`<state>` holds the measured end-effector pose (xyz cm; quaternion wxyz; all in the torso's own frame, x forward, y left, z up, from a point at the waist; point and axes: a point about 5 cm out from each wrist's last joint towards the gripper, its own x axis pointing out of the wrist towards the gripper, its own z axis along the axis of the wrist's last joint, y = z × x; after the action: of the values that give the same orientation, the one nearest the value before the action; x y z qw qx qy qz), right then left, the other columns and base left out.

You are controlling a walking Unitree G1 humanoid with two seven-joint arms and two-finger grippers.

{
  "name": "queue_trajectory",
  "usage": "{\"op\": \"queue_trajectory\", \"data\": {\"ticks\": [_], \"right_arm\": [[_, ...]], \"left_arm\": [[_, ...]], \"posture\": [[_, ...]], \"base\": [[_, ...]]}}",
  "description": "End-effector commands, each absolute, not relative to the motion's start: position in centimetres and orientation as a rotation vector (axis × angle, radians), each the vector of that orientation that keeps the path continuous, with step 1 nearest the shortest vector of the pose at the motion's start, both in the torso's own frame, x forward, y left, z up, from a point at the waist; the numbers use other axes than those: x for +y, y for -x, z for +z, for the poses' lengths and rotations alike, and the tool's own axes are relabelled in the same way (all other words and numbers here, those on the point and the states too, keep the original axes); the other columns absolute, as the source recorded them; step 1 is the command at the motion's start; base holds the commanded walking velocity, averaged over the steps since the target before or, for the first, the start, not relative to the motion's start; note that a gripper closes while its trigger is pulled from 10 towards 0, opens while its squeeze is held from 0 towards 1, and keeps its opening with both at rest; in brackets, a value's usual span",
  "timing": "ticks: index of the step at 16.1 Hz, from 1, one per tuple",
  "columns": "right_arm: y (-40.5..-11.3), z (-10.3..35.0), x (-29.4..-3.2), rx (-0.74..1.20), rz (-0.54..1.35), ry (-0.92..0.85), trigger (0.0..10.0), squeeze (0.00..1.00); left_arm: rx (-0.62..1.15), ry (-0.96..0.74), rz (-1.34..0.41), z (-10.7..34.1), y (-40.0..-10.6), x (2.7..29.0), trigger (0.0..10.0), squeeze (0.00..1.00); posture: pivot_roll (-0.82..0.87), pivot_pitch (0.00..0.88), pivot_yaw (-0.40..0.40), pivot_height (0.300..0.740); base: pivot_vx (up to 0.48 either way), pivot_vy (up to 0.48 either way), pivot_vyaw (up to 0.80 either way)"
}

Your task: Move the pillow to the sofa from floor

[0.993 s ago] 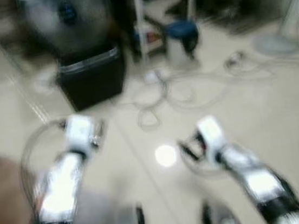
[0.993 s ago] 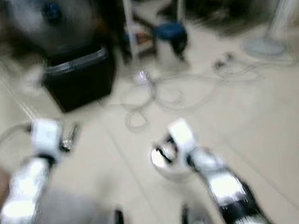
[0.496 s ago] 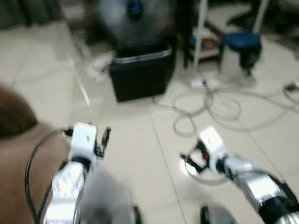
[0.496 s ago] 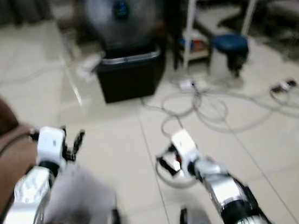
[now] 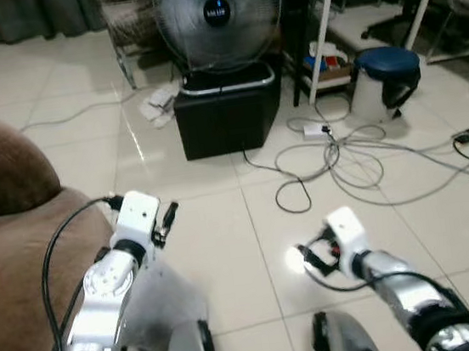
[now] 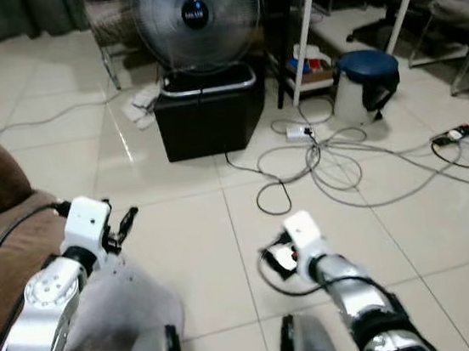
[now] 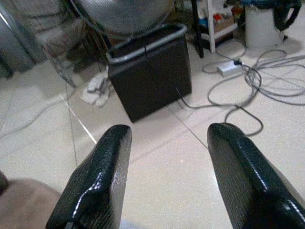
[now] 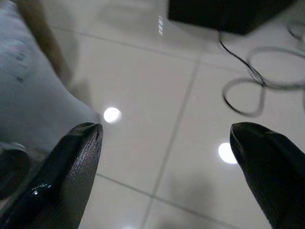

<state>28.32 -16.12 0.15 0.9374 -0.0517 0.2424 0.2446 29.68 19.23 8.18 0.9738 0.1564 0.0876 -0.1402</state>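
pillow (image 6: 122, 305) now sharp, pale grey, soft

Head stereo pair looks forward and down across the tiled floor (image 5: 224, 228); both eyes share the fan (image 5: 216, 15), black box (image 6: 207, 114) and cable tangle (image 5: 344, 158). Left wrist camera faces along its fingers (image 7: 97, 183) toward the same black box, low and near. Right wrist camera points steeply down, close to the floor.

Tiled floor (image 5: 224, 228): black box (image 5: 229, 116), cables (image 5: 360, 156), pillow (image 6: 122, 305).
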Motion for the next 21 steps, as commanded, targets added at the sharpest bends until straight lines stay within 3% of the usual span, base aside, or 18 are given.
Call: {"op": "queue_trajectory", "data": {"ticks": [1,2,7,8,13,16,18,21], "right_arm": [[-28.5,0.4,-16.3,0.485,0.513,0.116,10.0,0.0],[-28.7,0.7,-16.1,0.476,0.537,0.139,10.0,0.0],[-28.9,2.4,-15.7,0.444,0.604,0.196,10.0,0.0],[-28.7,3.1,-15.8,0.437,0.626,0.203,10.0,0.0],[-28.3,4.3,-14.3,0.44,0.719,0.192,10.0,0.0],[-27.7,4.9,-13.7,0.45,0.773,0.202,10.0,0.0],[-26.9,5.4,-14.3,0.489,0.824,0.222,10.0,0.0],[-26.2,5.5,-14.6,0.517,0.818,0.177,10.0,0.0]], "left_arm": [[0.22,-0.297,-0.297,7.8,-30.1,19.1,10.0,0.91],[0.315,-0.284,-0.27,6.7,-30.6,19.5,10.0,1.0],[0.548,-0.294,-0.09,3.7,-31.6,21.8,10.0,1.0],[0.612,-0.319,-0.024,3.0,-31.4,22.9,10.0,1.0],[0.723,-0.355,0.115,1.8,-30.0,25.7,10.0,1.0],[0.771,-0.4,0.163,1.2,-28.7,27.6,10.0,1.0],[0.795,-0.48,0.253,1.3,-27.2,30.4,10.0,1.0],[0.807,-0.497,0.273,1.1,-26.3,31.4,10.0,1.0]], "posture": [[0.08,0.0,0.009,0.586],[0.07,0.0,0.007,0.586],[0.01,0.0,-0.032,0.586],[0.0,0.0,-0.077,0.586],[0.0,0.01,-0.132,0.586],[-0.04,0.077,-0.165,0.586],[-0.05,0.151,-0.224,0.586],[0.0,0.202,-0.272,0.586]], "base": [[0.0,0.0,0.0],[0.0,0.0,0.0],[0.0,0.0,0.0],[0.0,0.0,0.0],[0.0,0.0,0.0],[0.0,0.0,0.0],[0.0,0.0,0.0],[0.0,0.0,0.0]]}}
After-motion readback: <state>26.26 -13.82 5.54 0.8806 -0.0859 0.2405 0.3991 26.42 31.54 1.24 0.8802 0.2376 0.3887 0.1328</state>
